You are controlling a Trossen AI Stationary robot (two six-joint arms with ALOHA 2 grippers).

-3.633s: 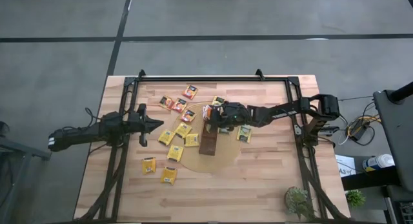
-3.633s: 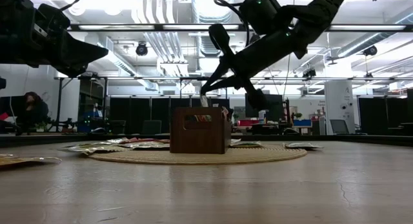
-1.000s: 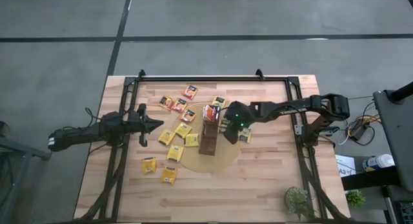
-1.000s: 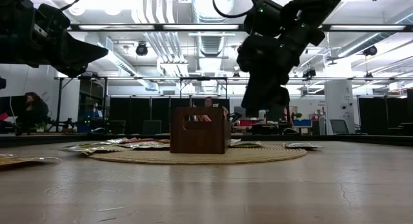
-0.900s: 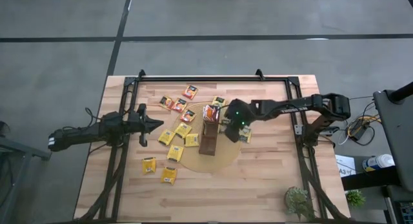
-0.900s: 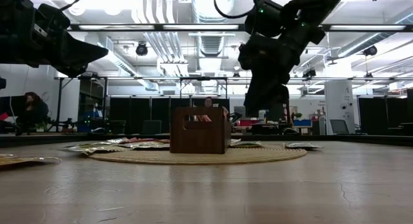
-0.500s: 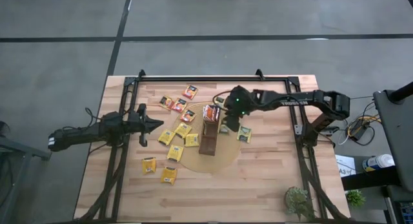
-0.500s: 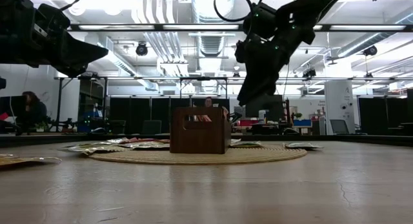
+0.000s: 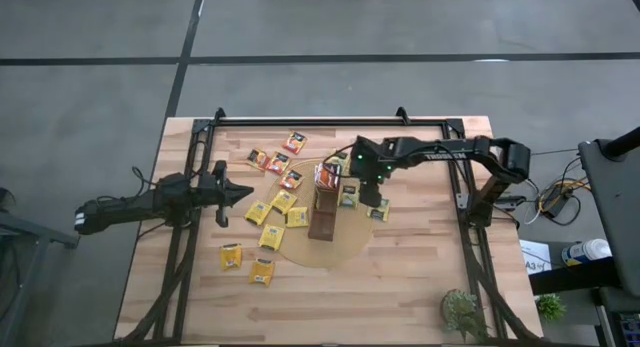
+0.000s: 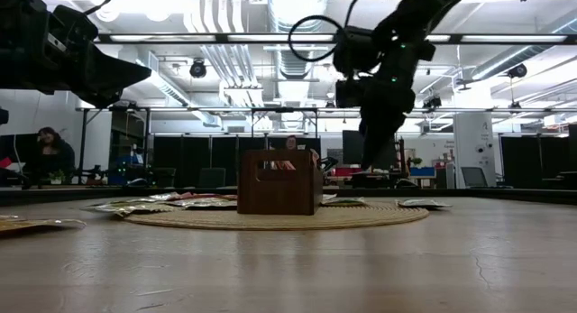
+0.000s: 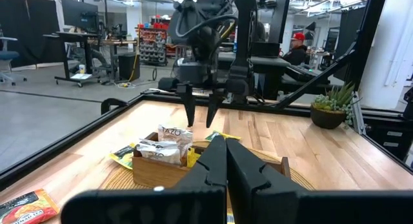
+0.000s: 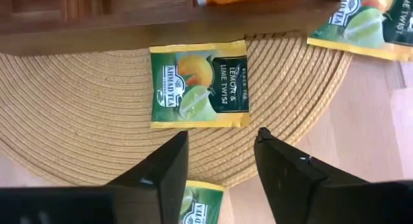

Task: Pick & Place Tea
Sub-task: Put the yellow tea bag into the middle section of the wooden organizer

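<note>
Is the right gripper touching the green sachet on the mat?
Apart. The left wrist view shows the right gripper hanging open above the tray, clear air beneath its tips; the right wrist view shows the green sachet lying untouched.

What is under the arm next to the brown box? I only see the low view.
Observer: A green-and-yellow Lemon & Lime Twist tea sachet, lying flat on the woven mat, just ahead of the right end effector.
Operator: Is it grabbing it?
Observer: No. Its fingers are open and not touching the sachet.
Operator: Is there tea in the box?
Observer: Yes. The left wrist view shows Tazo sachets standing in the wooden box.
</note>
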